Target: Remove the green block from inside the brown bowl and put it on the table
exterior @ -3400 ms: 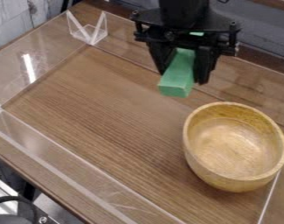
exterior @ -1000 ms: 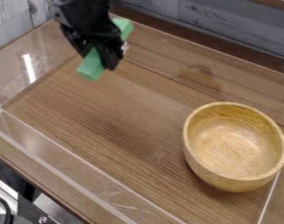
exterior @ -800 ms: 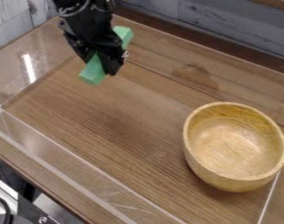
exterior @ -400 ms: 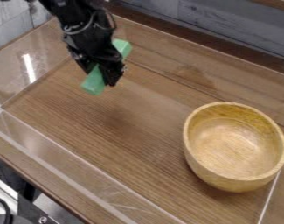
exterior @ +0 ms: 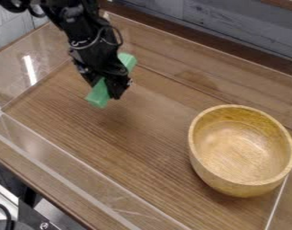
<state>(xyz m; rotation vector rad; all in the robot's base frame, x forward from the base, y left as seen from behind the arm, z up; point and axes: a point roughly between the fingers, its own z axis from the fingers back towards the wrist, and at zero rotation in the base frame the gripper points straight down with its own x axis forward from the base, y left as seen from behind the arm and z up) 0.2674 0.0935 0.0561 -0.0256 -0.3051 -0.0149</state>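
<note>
Single view, high and fairly close, angled down across the counter (exterior: 136,135) toward its far wall. Arm enters at 11 o'clock; bowl (exterior: 242,149) at 4 o'clock; near acrylic wall along 7 o'clock.

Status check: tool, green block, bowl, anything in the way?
Tool shut on green block, just above table. Brown bowl empty, off to the side. Nothing beneath the block.

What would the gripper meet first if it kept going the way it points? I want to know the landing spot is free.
Most likely bare brown wood-grain tabletop, reached first by the small green block held in the gripper. The round wooden bowl sits well off to the side. Height above the surface is unclear.
</note>
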